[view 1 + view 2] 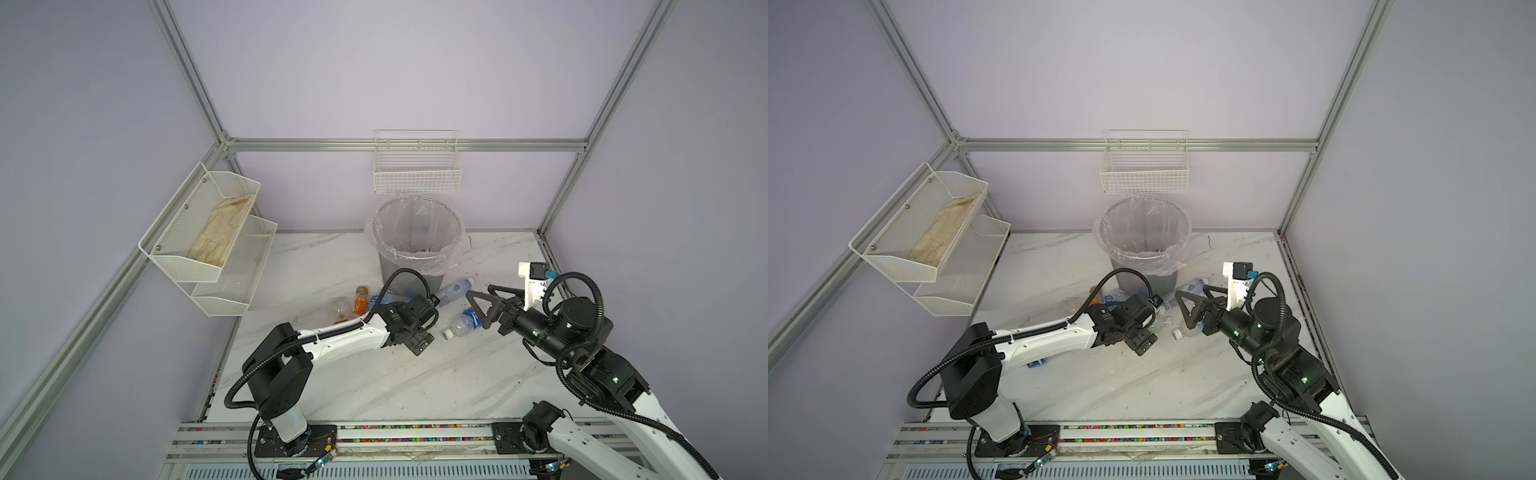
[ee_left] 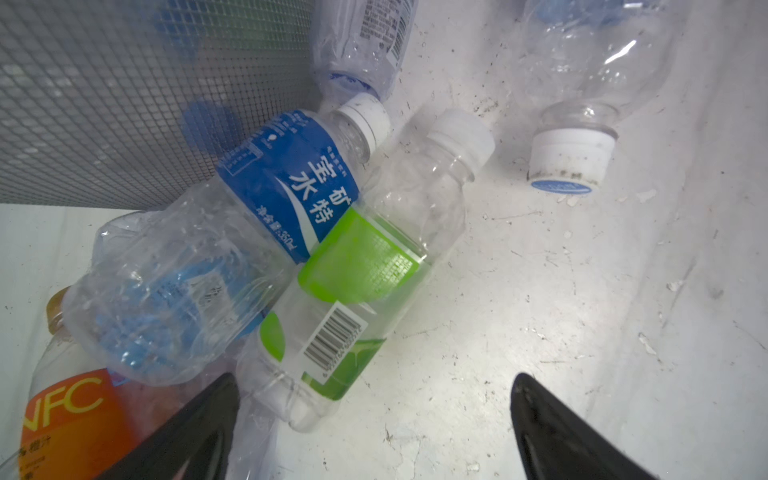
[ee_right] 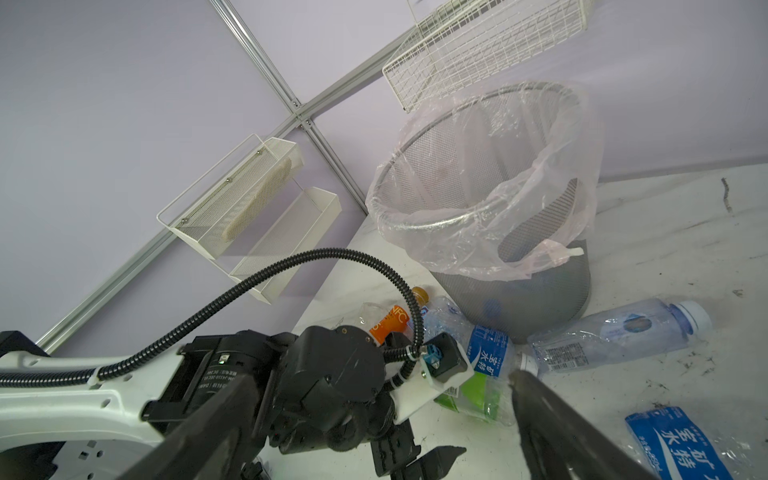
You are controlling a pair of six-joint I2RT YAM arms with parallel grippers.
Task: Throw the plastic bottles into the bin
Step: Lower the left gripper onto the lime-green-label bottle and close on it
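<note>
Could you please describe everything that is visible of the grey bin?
The bin is a tall round wastebasket of grey mesh, metal by its look, widening toward the top. A clear plastic liner is folded over its rim. It stands upright at the back of the white table, under a white wire basket. Blurred blue shapes show through the mesh. A blue-labelled bottle seems to lie against its foot.
</note>
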